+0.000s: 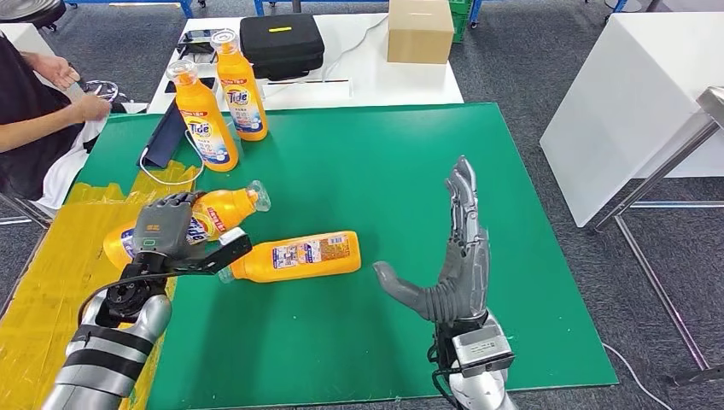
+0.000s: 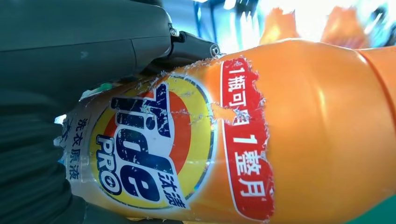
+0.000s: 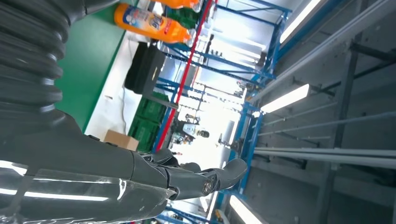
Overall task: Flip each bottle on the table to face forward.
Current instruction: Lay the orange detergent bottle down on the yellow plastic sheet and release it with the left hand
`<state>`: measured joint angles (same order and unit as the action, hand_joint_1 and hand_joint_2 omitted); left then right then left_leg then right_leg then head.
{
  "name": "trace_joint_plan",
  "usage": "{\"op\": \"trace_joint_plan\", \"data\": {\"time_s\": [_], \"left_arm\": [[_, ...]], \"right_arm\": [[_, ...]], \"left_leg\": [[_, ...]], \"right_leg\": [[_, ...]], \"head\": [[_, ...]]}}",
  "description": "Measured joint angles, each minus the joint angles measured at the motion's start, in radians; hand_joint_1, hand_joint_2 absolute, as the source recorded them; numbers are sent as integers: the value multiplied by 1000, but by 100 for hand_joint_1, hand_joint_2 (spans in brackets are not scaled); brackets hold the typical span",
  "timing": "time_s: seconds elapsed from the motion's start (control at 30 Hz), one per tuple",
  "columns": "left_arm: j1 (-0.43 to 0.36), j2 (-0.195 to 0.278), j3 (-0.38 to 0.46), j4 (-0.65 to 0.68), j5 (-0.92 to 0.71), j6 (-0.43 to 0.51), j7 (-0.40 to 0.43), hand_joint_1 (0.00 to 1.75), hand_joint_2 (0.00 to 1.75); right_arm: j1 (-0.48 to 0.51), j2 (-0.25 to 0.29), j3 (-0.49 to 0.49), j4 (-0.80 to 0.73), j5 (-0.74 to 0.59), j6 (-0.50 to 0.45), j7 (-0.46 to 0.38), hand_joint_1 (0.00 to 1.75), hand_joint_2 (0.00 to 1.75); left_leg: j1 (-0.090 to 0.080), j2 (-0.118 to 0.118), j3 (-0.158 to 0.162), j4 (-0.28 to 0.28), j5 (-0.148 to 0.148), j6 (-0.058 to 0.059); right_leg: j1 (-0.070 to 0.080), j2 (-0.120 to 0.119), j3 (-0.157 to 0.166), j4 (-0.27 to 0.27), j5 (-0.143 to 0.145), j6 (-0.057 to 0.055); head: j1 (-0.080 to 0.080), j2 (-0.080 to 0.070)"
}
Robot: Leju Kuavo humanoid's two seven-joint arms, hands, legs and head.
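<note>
Two orange Tide bottles stand upright at the back left of the green mat (image 1: 384, 154), one nearer (image 1: 203, 120) and one behind (image 1: 239, 85); a standing bottle (image 3: 149, 21) is also seen from the right wrist. One more lies on its side. My left hand (image 1: 175, 235) holds up another bottle at the left (image 1: 226, 207), whose Tide Pro front label (image 2: 144, 144) faces the wrist camera. The lying bottle (image 1: 294, 256) rests just right of that hand, back label up, untouched. My right hand (image 1: 452, 256) hovers open over the mat's right part, fingers straight, holding nothing.
A person's hands (image 1: 81, 94) and dark sleeve are at the far left. A dark tablet with a white cable (image 1: 166, 137) lies by the upright bottles. Yellow sheeting (image 1: 68, 256) covers the left side. A black case (image 1: 280, 41) and a cardboard box (image 1: 420, 30) sit on the white table behind.
</note>
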<state>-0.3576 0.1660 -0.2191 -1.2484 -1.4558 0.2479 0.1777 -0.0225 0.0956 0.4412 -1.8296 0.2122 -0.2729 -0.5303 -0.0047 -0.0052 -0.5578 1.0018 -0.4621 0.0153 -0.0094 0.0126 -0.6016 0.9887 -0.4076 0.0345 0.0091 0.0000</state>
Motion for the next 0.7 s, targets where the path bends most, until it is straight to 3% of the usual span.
{"op": "trace_joint_plan", "data": {"time_s": [0.23, 0.37, 0.7], "left_arm": [[-80, 0, 7, 230, 65, -27, -22, 171, 175], [-100, -5, 7, 302, 72, -38, -23, 3, 175], [-120, -23, 7, 405, 76, -26, -8, 0, 175]], "right_arm": [[-1, 0, -19, -9, -6, 12, 6, 0, 175], [-2, 0, -20, -9, -6, 17, 8, 0, 175], [-8, 2, -20, -8, -1, 29, 19, 0, 175]], "left_leg": [[0, 0, 0, 0, 0, 0], [0, 0, 0, 0, 0, 0], [0, 0, -1, 0, 0, 0]], "right_leg": [[0, 0, 0, 0, 0, 0], [0, 0, 0, 0, 0, 0], [0, 0, 0, 0, 0, 0]], "head": [[0, 0], [0, 0], [0, 0]]}}
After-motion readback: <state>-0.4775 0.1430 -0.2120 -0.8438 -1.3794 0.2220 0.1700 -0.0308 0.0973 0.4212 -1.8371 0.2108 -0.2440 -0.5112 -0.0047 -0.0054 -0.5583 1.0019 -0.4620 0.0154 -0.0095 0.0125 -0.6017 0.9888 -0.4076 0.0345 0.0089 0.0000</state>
